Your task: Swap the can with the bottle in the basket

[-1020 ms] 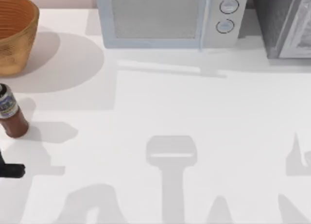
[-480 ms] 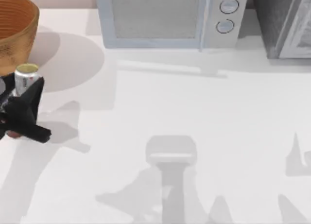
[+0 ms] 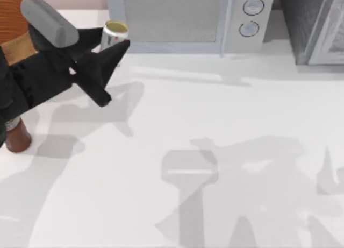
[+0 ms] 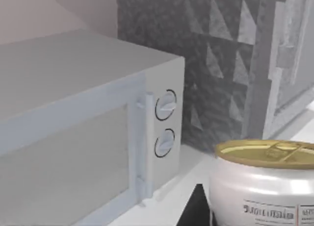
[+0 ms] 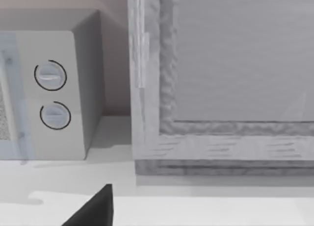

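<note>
Gold-topped, the can point(image 3: 114, 34) sits clamped in the left hand point(image 3: 110, 46) above the tabletop point(image 3: 226, 129); lower it upright, clear of the bottle point(image 3: 16, 137), then release.

The left gripper point(image 3: 110, 46) carried the can point(image 3: 113, 34) up beside the microwave point(image 3: 183, 19).

microwave point(image 3: 185, 19) at table point(image 3: 226, 151) back | grey cabinet point(image 3: 317, 22) at its right
</note>
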### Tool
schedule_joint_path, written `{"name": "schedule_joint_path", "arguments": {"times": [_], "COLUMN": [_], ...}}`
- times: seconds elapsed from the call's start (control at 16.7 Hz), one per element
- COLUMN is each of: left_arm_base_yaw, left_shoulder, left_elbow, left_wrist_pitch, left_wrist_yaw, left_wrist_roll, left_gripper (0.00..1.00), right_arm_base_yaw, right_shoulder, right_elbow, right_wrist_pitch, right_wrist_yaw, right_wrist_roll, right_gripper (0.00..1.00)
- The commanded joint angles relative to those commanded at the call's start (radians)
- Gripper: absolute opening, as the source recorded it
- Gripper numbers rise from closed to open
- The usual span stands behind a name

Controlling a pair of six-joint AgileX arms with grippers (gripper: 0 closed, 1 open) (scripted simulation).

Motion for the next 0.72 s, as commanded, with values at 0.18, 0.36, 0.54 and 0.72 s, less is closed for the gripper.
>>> {"name": "schedule_joint_path", "arguments": {"times": [0.18,0.36,0.54,0.72], "left_arm_base_yaw": [-0.047,-0.090,-0.126,-0.156], "left_shoulder": [0.250,0.485,0.693,0.866], "left_elbow": [0.125,0.239,0.336,0.413], "left_wrist_pitch": [0.154,0.296,0.419,0.520], "left_wrist_yaw": [0.122,0.236,0.337,0.423], "left_wrist_roll": [0.001,0.001,-0.001,-0.004], "left_gripper": [0.00,0.00,0.00,0.00], "right_arm_base_yaw": [0.000,0.000,0.000,0.000], "right_shoulder": [0.000,0.000,0.000,0.000], "right_elbow": [0.000,0.000,0.000,0.000], "right_wrist_pitch": [0.000,0.000,0.000,0.000], "right_wrist_yaw": [0.000,0.000,0.000,0.000], "right_wrist_roll": [0.000,0.000,0.000,0.000], "right_gripper": [1.00,1.00,1.00,1.00]}}
